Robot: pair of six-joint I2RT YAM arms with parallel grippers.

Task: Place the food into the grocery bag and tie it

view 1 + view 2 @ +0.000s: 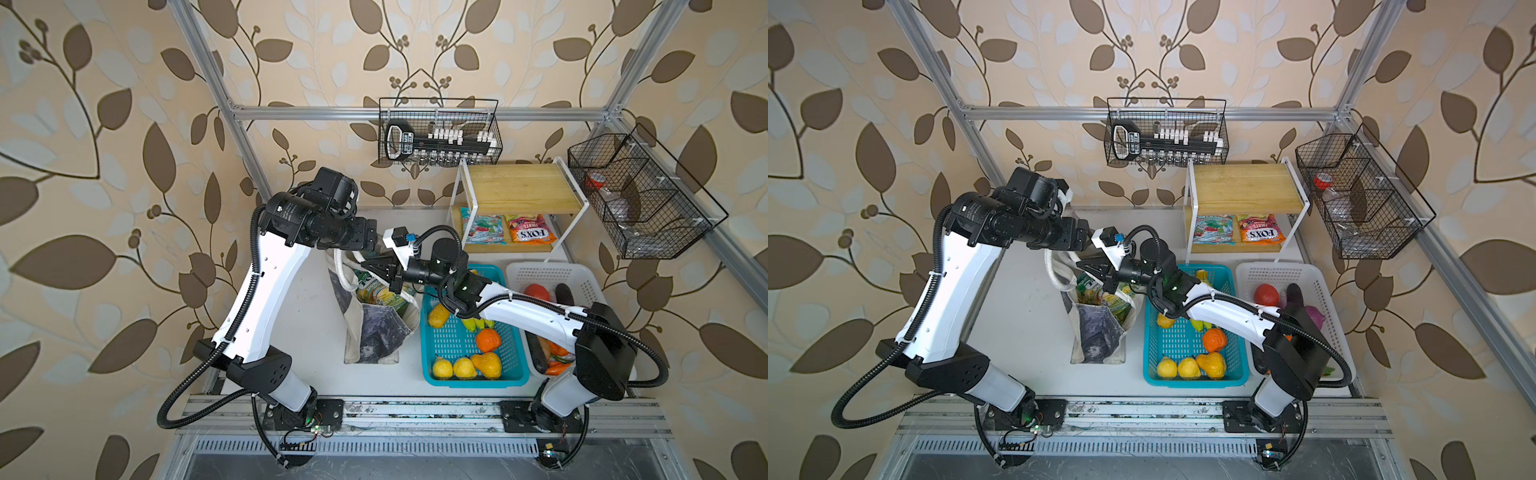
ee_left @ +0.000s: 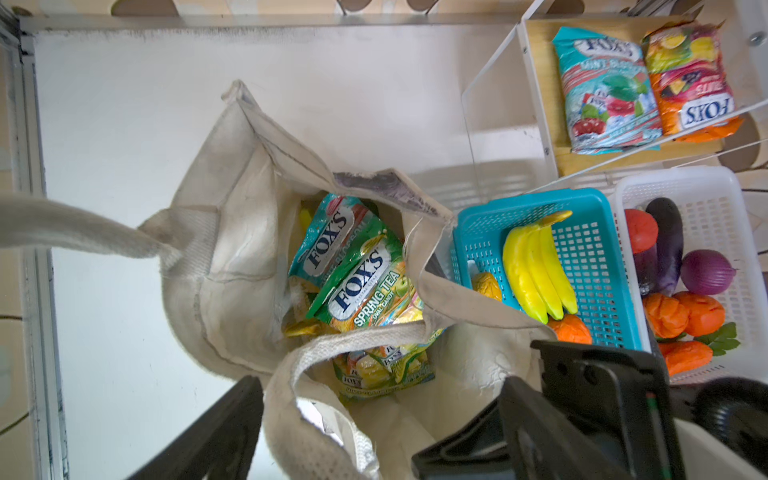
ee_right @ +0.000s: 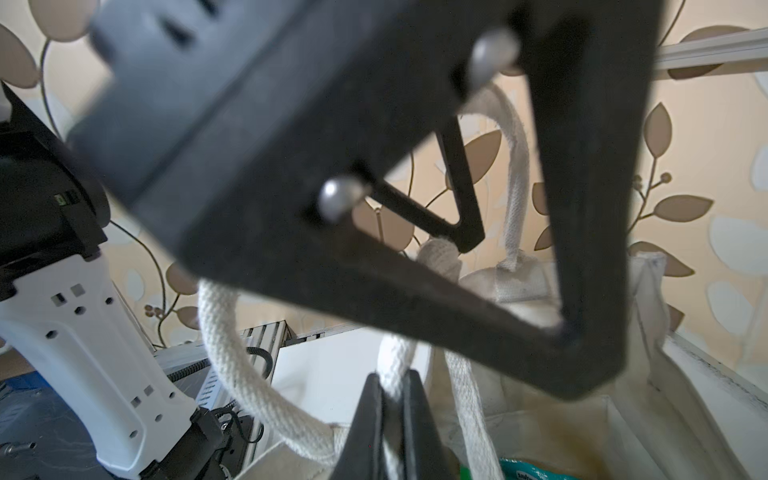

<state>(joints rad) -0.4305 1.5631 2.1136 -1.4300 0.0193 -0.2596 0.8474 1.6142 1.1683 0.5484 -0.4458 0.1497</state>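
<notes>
**While 1 strap is pinched, the tote stands open**

Where the white table (image 1: pixel 307 332) lies bare beside the left arm (image 1: pixel 266 299), the grocery bag (image 1: pixel 376 328) is stood upright with its mouth open, just beside the turquoise basket (image 1: pixel 473 380). A strap handle (image 3: pixel 395 353) is clamped between the closed fingers of the right gripper (image 3: pixel 395 382). The left gripper (image 2: pixel 378 390) is spread wide over the mouth, a strap loop (image 2: pixel 316 347) passed between its fingers, nothing gripped. In both top views the mouth is largely screened by the 2 grippers, and the turquoise basket and white basket (image 1: pixel 540 268) are crossed by the right arm (image 1: pixel 523 311).

3 snack packets (image 2: pixel 365 286) are seen inside. 6 pieces are counted in the turquoise basket: 1 banana bunch (image 2: pixel 536 270), 2 lemons (image 1: pixel 442 368), 1 pear (image 1: pixel 487 365), 1 orange piece (image 1: pixel 488 340) and 1 yellow-orange piece (image 1: pixel 438 316). Toy vegetables (image 2: pixel 702 272) are heaped in the white basket, partly hidden. 2 packets are laid on the lower board of the shelf (image 1: pixel 519 187): 1 teal-red packet (image 1: pixel 484 229), 1 orange packet (image 1: pixel 531 229). 2 black wire baskets (image 1: pixel 494 145) are hung on the frame (image 1: pixel 415 113).

The bag is coarse creased canvas with woven straps; the packets are glossy foil, the table baskets perforated plastic, the shelf wood on white wire.
</notes>
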